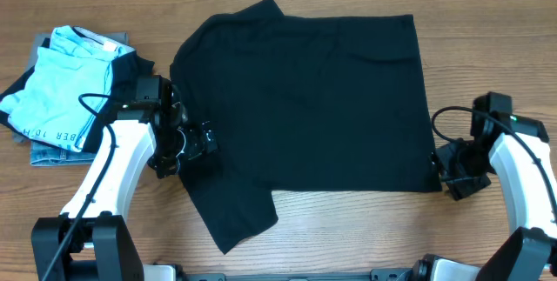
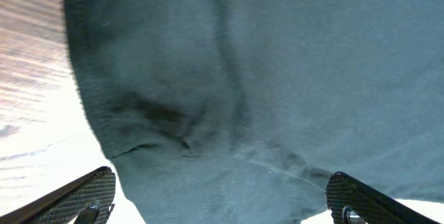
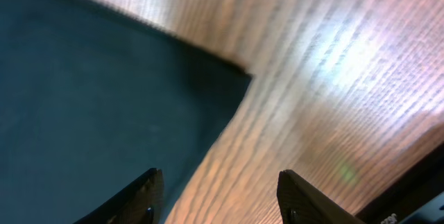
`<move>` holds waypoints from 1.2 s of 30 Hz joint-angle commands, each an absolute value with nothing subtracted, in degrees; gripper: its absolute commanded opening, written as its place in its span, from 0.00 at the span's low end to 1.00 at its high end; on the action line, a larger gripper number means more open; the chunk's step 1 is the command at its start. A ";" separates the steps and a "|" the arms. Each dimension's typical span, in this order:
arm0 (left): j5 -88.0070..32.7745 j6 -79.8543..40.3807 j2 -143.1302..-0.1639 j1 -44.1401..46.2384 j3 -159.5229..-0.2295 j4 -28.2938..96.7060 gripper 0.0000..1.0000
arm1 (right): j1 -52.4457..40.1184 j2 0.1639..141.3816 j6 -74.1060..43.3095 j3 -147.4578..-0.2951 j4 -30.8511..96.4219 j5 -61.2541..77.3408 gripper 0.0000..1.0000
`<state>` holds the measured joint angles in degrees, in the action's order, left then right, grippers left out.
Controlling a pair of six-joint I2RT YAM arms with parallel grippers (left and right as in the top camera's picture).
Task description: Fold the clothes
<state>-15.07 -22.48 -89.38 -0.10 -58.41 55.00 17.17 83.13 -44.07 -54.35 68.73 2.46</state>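
The clothes, a plain black T-shirt (image 1: 305,98), lie spread flat across the middle of the table, with one sleeve (image 1: 235,216) pointing toward the front edge. My left gripper (image 1: 198,140) hovers over the shirt's left side near that sleeve. In the left wrist view the left gripper (image 2: 222,207) is wide open over wrinkled fabric (image 2: 263,78), gripping nothing. My right gripper (image 1: 446,173) sits at the shirt's near right corner. In the right wrist view the right gripper (image 3: 218,200) is open; one finger is over the shirt edge (image 3: 104,113), the other over bare wood.
A folded light blue garment (image 1: 65,81) with dark lettering lies at the far left on a grey-blue denim-like piece (image 1: 48,152). Wooden tabletop (image 1: 365,237) shows in front of the shirt and to its right. The arm bases stand at the front corners.
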 commanded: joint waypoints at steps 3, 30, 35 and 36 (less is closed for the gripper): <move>-20.99 -20.16 -88.60 -0.47 -58.24 53.65 1.00 | 18.94 82.89 -40.36 -51.05 65.95 3.09 0.57; -14.48 -20.97 -81.21 -0.36 -58.76 56.12 1.00 | 19.00 83.07 -35.51 -33.34 34.96 5.72 0.27; -14.61 -21.91 -81.21 -0.36 -58.76 57.58 1.00 | 18.98 83.07 -35.53 -33.34 34.59 6.39 0.08; -14.63 -22.50 -81.21 -0.36 -58.76 58.35 1.00 | 18.98 83.07 -35.53 -33.34 34.59 6.39 0.06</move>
